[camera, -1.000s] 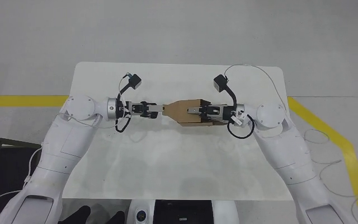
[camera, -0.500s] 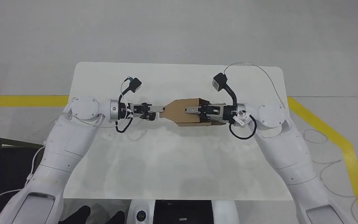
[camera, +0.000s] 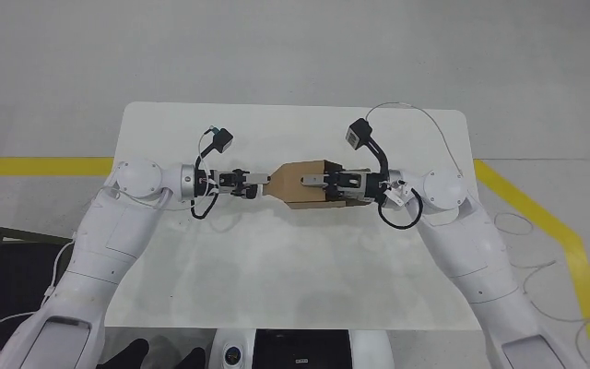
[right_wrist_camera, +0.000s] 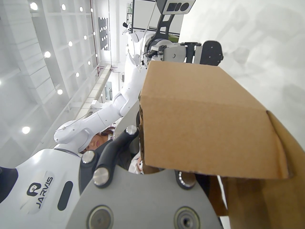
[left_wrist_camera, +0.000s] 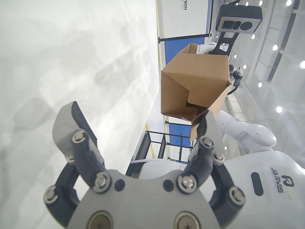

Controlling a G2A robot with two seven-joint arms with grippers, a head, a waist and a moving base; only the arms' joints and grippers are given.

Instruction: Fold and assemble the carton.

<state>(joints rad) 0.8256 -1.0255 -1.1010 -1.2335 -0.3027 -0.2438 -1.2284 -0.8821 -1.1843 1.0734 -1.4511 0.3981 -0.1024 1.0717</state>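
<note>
The brown corrugated cardboard carton [camera: 300, 184] sat between the two arms, over the far middle of the white table [camera: 277, 277]. It was held in the air, well clear of the surface.

The right gripper [camera: 324, 180] reached in from its own side. In the right wrist view, one finger lay outside a carton wall and another behind it, so its jaws appeared clamped on that wall. The likely reason for this hold was to steady the box and present its other end to the opposite arm.

The left gripper [camera: 256, 183] met that end with its jaws spread wide, closed on nothing. One fingertip [left_wrist_camera: 206, 125] touched the loose flap [left_wrist_camera: 214, 106] that stuck out from the carton's end, while the other stood well apart over the table. That placement suited pushing the flap inward rather than gripping it, and the next move probably called for a gentle press toward the box.

The carton's body was already squared up into a box with sharp creases. On the end facing the left gripper, the flaps were folded in at angles, leaving a small dark gap where they met. The flap under the fingertip was not yet tucked. Seen from above, that end tapered to a point toward the left gripper.
</note>
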